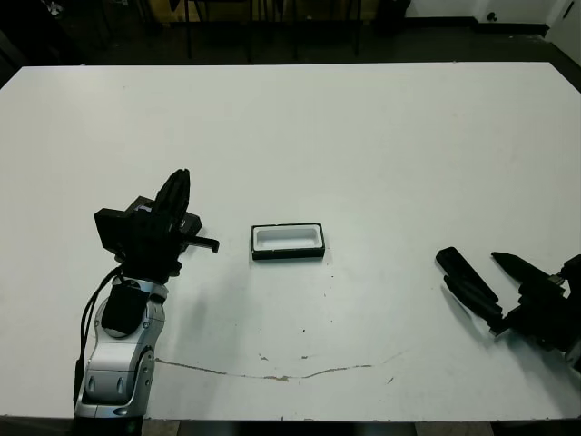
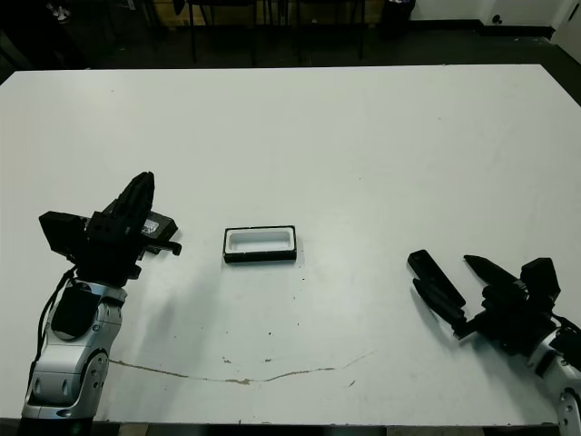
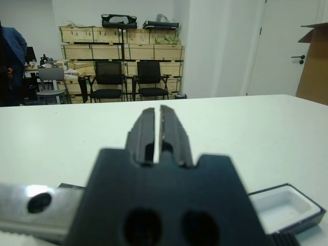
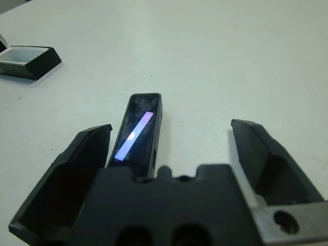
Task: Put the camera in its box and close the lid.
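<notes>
The box (image 1: 288, 253), a shallow black tray with white lining, lies open and empty near the table's middle. The camera (image 4: 137, 128), a slim black bar with a light streak on its face, lies flat on the table at the right. My right gripper (image 1: 469, 260) is open and low over it, one finger on each side, with the camera nearer one finger. At the left, my left gripper (image 1: 181, 177) is shut with nothing visible between its fingers, pointing away across the table. The flat black lid (image 2: 159, 223) lies just behind and under it, mostly hidden.
A thin crack line (image 1: 272, 374) runs along the white table near its front edge. Beyond the table's far edge are dark chairs (image 3: 110, 79) and stacked crates (image 3: 123, 43), and a person stands at the far side (image 3: 10, 51).
</notes>
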### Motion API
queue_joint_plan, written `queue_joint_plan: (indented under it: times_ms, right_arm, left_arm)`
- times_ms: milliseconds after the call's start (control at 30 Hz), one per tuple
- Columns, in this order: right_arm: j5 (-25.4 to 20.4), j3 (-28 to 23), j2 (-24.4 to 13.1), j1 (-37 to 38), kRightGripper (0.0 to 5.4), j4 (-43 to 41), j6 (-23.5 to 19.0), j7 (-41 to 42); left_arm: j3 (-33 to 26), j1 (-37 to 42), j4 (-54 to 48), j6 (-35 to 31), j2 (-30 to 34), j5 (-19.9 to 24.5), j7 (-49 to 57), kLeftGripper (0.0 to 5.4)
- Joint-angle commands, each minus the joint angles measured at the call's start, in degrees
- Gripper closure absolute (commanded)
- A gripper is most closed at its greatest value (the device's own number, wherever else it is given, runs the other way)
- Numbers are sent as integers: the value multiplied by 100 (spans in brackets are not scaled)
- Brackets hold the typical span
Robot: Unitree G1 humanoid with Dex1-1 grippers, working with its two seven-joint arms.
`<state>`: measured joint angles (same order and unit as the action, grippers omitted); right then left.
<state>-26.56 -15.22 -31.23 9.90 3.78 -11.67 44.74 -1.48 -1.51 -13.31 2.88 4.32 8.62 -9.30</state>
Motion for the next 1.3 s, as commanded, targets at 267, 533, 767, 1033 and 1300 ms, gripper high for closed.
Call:
queue_joint_plan:
  times_ms: [267,533,767,1033,1300]
  right_arm:
    - [367,477,99,498,2,-86,-451,-419]
    - [574,738,-78,627,2,-20,-205,-190]
    - [508,717,-30,623,24,140,-389,-289]
    - [-205,317,368,1180,160,-1133,-1478,-1286]
    - [-176,385,292,1271,303,-1667,-2134,-1838]
  left_arm:
    - [-39,-62,62,-63,75,-26,-30,540]
    - [-40,-75,31,-51,99,-63,-29,540]
    - [-65,-80,-14,-137,94,1,-14,540]
    - [-92,-69,-26,-103,96,14,-50,540]
    - [-98,-69,-80,-133,72,12,-19,540]
